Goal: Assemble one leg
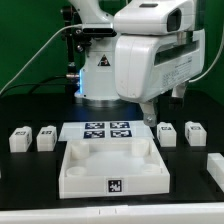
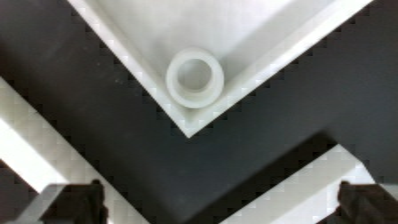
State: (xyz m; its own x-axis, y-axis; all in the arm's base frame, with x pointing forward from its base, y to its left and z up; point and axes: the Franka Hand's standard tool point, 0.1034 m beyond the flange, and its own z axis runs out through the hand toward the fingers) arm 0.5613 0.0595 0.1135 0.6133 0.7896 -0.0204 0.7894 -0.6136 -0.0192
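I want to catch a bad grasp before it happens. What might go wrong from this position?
1. The round white part sits tight in the corner of the white frame. The walls on either side may block the open fingers from getting around it.
2. In the wrist view the fingers are well apart from the part, so closing now would likely catch nothing.

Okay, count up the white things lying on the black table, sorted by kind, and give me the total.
Small white tagged blocks: 4
Marker board: 1
Large white walled frame: 1
White piece cut off at the exterior view's right edge: 1
White piece cut off at the exterior view's left edge: 1
Long white bar at the front: 1
Total: 9
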